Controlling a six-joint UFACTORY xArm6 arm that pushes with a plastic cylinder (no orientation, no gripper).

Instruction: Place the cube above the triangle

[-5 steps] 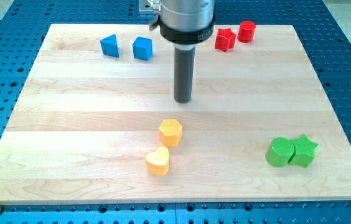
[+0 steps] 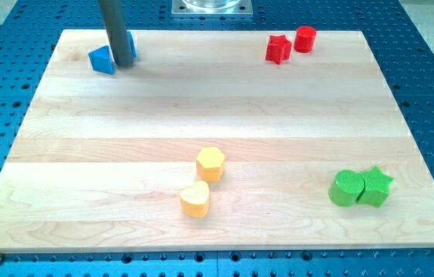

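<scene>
My tip point(image 2: 123, 65) stands at the board's top left, with the dark rod rising out of the view's top. A blue triangle point(image 2: 102, 60) lies right against the rod's left side. A second blue block, likely the cube point(image 2: 131, 45), shows only as a sliver at the rod's right edge, slightly higher in the view than the triangle. The rod hides most of it. I cannot tell whether the two blue blocks touch each other.
A red star point(image 2: 278, 49) and a red cylinder point(image 2: 305, 38) sit at the top right. A yellow hexagon point(image 2: 211, 163) and a yellow heart point(image 2: 195, 199) lie at the bottom centre. A green cylinder point(image 2: 345, 189) and a green star point(image 2: 375, 187) touch at the bottom right.
The rod has moved from the board's upper middle to the top left. Both blue blocks have shifted left, and the cube is now mostly hidden behind the rod.
</scene>
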